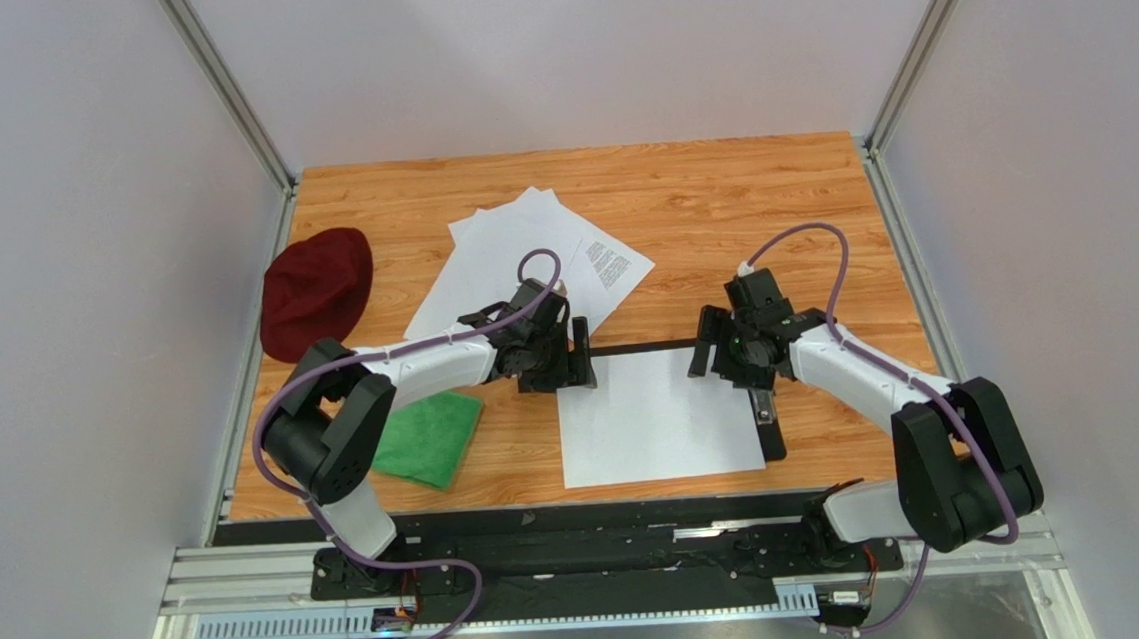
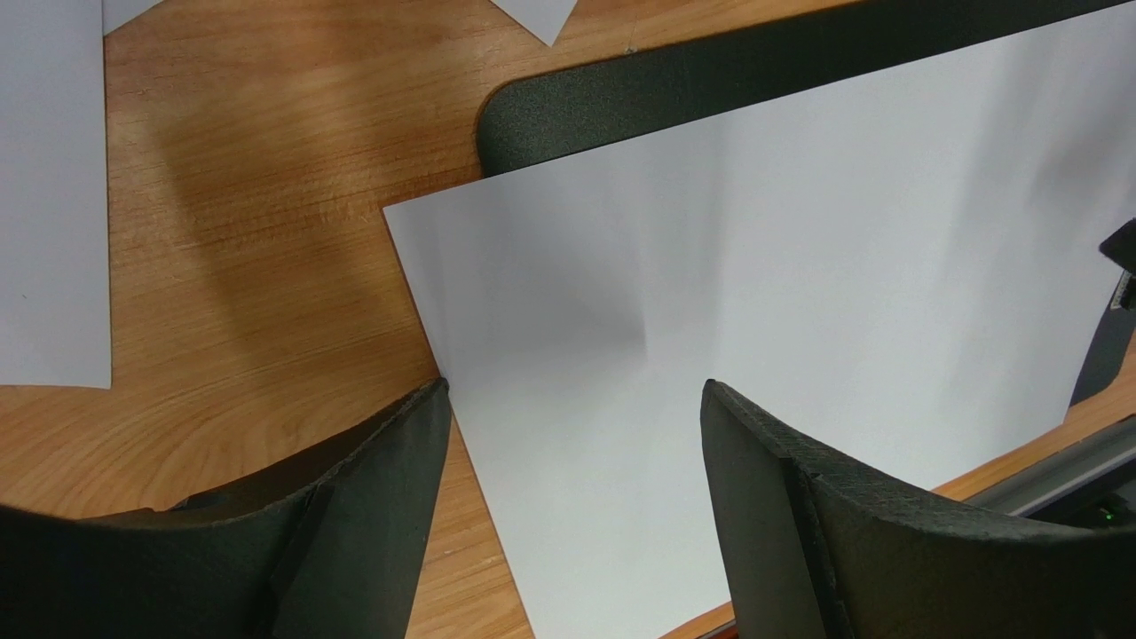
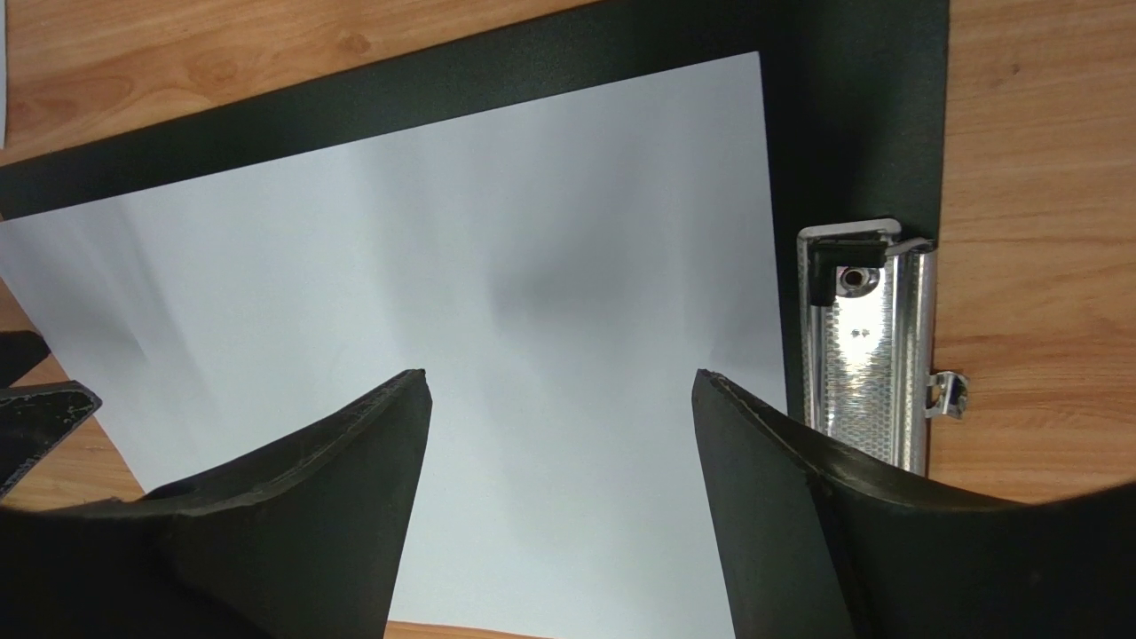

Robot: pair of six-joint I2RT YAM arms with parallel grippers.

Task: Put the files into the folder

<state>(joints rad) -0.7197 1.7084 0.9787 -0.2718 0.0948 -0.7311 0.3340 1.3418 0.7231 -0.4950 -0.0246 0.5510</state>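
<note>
One sheet (image 1: 658, 411) lay skewed on the folder (image 3: 854, 120), overhanging the side opposite its clip (image 3: 867, 346), left gripper (image 2: 574, 400) and right gripper (image 3: 560, 380) spread empty above it; it probably needed sliding clipward, other files (image 1: 526, 255) beyond the folder's far edge.

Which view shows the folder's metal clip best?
Right wrist. The silver clip sits large and sharp there, lying on the black folder just beside the white sheet. Top external shows it at most as a tiny speck at the sheet's right edge, too small to read. Left wrist shows only a sliver of it.
</note>
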